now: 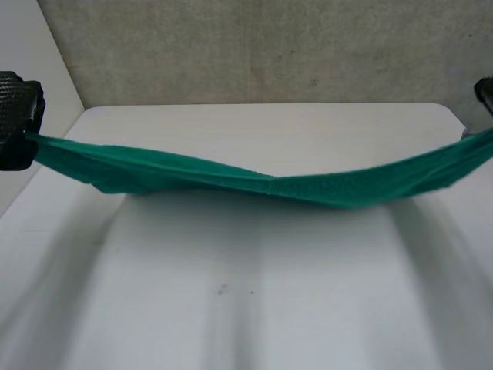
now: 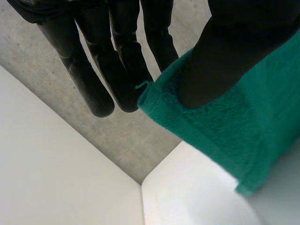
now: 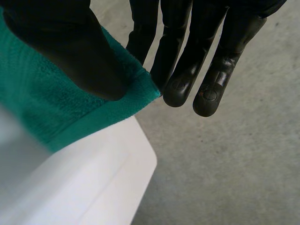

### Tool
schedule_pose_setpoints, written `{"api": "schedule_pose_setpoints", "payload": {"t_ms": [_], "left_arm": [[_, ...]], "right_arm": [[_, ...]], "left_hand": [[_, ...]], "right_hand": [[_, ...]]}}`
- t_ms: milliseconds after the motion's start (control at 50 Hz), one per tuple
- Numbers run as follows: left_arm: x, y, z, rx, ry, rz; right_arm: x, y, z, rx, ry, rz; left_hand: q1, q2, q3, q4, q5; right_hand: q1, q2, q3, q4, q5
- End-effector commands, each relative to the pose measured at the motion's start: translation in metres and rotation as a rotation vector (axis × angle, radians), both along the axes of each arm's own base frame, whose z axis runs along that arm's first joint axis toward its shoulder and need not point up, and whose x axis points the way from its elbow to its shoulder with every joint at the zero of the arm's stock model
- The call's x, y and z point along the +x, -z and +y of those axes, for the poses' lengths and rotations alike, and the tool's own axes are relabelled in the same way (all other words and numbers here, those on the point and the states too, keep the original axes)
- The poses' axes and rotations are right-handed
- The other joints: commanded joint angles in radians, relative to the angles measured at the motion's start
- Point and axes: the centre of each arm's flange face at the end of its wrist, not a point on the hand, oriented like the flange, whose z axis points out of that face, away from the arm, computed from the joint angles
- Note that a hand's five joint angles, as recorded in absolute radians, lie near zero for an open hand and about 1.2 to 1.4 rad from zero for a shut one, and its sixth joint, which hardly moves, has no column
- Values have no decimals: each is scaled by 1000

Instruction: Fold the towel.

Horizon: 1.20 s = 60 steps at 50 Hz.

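Green towel [image 1: 254, 182] strung across a white desk [image 1: 246, 301].
At nine o'clock the left hand [image 1: 17, 116], at three o'clock the right hand [image 1: 485, 92]: each pinches a corner between thumb and fingers [image 2: 126, 70], spreading it for folding.

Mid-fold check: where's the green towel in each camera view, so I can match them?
Head view: towel stretched between left hand and right hand, sagging mid-span over the table.
Left wrist view: a corner pinched between the left hand's thumb and fingers.
Right wrist view: another corner pinched between the right hand's thumb and fingers.
Shared landmark: the white table beneath the towel.
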Motion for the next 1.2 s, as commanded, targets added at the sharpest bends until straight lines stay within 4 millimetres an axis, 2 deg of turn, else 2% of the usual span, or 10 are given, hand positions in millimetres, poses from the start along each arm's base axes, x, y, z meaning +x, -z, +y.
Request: {"api": "schedule_pose_setpoints", "payload": {"t_ms": [20, 220, 360, 440, 580, 680, 760, 980, 1040, 1200], "left_arm": [[2, 20, -14, 78, -17, -48], [-10, 128, -74, 450, -18, -110], [-45, 151, -123, 424, -33, -165], [-59, 119, -150, 278, -31, -159], [-87, -22, -167, -277, -4, 31], [-74, -111, -150, -680, -52, 248], [-69, -112, -147, -704, -76, 287], [-58, -13, -158, -382, -21, 299], [-59, 21, -156, -292, -12, 287], [-63, 126, -152, -16, -21, 210]], "right_arm": [[-1, 18, -11, 104, 1, 46], [-8, 123, -72, 435, 90, 302], [21, 134, -109, 348, 78, 297], [31, 111, -134, 202, 90, 226], [46, -4, -171, -328, 109, -72], [37, -100, -144, -721, 73, -321], [35, -117, -116, -765, 51, -337], [45, -31, -122, -404, -24, -245], [50, 39, -136, -196, -25, -206], [52, 145, -143, 136, 2, -141]], "left_hand": [[253, 202, 206, 205, 254], [253, 202, 206, 205, 254], [253, 202, 206, 205, 254], [253, 202, 206, 205, 254], [253, 202, 206, 205, 254], [253, 202, 206, 205, 254], [253, 202, 206, 205, 254], [253, 202, 206, 205, 254], [253, 202, 206, 205, 254], [253, 202, 206, 205, 254]], "right_hand": [[417, 217, 215, 203, 230], [417, 217, 215, 203, 230], [417, 217, 215, 203, 230], [417, 217, 215, 203, 230], [417, 217, 215, 203, 230], [417, 217, 215, 203, 230], [417, 217, 215, 203, 230], [417, 217, 215, 203, 230], [417, 217, 215, 203, 230], [417, 217, 215, 203, 230]]}}
